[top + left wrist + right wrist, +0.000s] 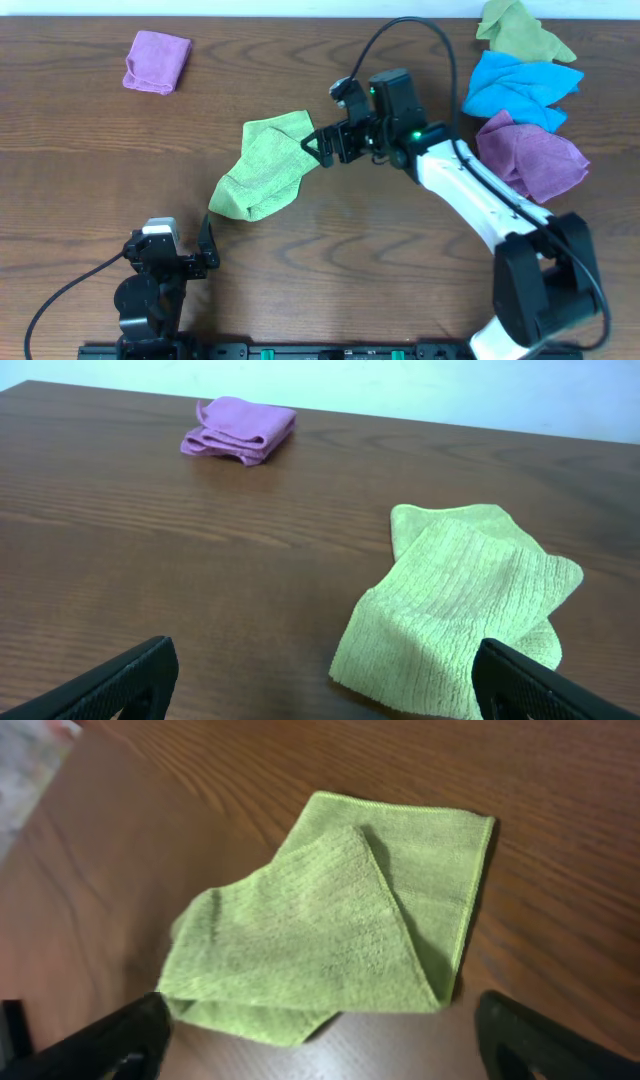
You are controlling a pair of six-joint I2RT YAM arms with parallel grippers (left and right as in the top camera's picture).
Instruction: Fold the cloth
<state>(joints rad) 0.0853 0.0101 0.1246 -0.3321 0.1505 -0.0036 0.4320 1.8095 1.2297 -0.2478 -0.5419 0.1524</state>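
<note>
Cloth point(262, 166) lies loosely doubled mid-worktop point(330, 250), right claw point(318, 146) open just beside its far corner, left claw point(205, 243) open near the front edge; next, square the fold.

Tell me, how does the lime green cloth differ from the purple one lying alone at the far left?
The lime green cloth is loosely and unevenly folded, its corners askew; the purple cloth is a tidy, compact folded bundle. The green one covers more table and lies mid-table, the purple one near the far edge. Both are textured cloths resting untouched on the wood.
</note>
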